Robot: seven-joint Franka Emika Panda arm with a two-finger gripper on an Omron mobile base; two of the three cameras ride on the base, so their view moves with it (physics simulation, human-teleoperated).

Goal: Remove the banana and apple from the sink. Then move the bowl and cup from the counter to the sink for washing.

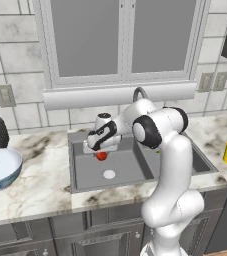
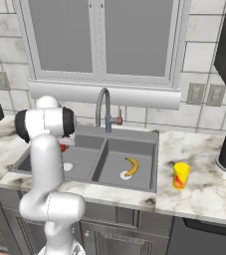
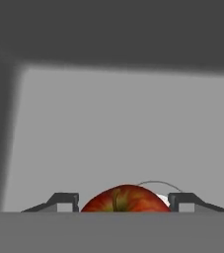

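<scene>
Your pincer (image 3: pixel 123 201) grips the apple (image 3: pixel 125 198) between its two tips, lifted above the left basin of the sink (image 1: pixel 85 175), apparently to carry it out. Beyond, the banana (image 2: pixel 131 166) lies in the right basin. On the counter (image 2: pixel 199 194), the cup (image 2: pixel 180 175) and, at the far side, the bowl (image 1: pixel 0 167) wait.

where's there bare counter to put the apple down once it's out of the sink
Bare marble lies between the bowl and the sink rim, and along the front edge of the counter. On the other side, there is open marble between the sink and the cup. It is otherwise empty in the left basin, where the gripper brackets the apple.
</scene>
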